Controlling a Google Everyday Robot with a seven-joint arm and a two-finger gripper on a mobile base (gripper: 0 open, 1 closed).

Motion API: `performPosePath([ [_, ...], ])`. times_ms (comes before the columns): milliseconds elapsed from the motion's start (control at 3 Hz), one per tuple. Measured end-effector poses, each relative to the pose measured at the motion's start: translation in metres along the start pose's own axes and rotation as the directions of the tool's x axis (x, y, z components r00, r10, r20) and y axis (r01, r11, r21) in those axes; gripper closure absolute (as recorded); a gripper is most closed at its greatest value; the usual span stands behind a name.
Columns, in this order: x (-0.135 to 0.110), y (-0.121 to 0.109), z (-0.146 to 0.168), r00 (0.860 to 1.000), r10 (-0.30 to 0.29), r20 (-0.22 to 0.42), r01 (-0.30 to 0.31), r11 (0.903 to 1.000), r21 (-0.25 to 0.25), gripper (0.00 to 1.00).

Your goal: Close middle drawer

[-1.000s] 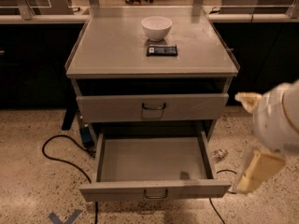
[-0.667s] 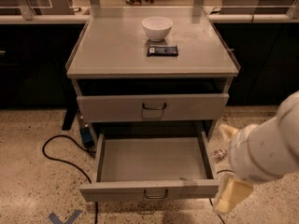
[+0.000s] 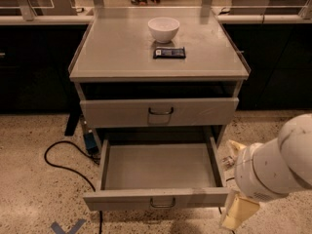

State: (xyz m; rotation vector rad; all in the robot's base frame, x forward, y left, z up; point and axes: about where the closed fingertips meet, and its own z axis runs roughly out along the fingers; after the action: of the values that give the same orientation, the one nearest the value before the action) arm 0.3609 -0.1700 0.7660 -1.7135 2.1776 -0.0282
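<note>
The middle drawer (image 3: 157,168) is a wide, shallow grey drawer pulled far out of the cabinet, and it is empty inside. Its low front panel (image 3: 156,199) carries a small dark loop handle (image 3: 162,203) at centre. The taller-fronted drawer (image 3: 160,112) above it stands a little way out. The lowest drawer is hidden under the open one. My gripper (image 3: 238,206) sits at the end of the white arm (image 3: 278,165), low at the right, just beside the open drawer's front right corner. I cannot tell whether it touches the drawer.
A white bowl (image 3: 164,29) and a dark flat packet (image 3: 169,52) lie on the cabinet top (image 3: 117,52). A black cable (image 3: 63,162) and a blue plug (image 3: 89,141) lie on the speckled floor at the left. Dark counters stand on both sides behind.
The white arm has moved left and downward, from beside the cabinet's right side to the open drawer's front right corner. The drawers, bowl and packet have not moved.
</note>
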Motion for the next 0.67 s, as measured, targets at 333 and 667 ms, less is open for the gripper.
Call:
performPosePath([
  [333,0.001,0.006,0.012,1.0,-0.004,-0.009,0.003,0.9998,-0.022,0.0],
  [667,0.014,0.042,0.066,0.999,0.03,0.016,-0.028,0.9955,-0.09,0.0],
])
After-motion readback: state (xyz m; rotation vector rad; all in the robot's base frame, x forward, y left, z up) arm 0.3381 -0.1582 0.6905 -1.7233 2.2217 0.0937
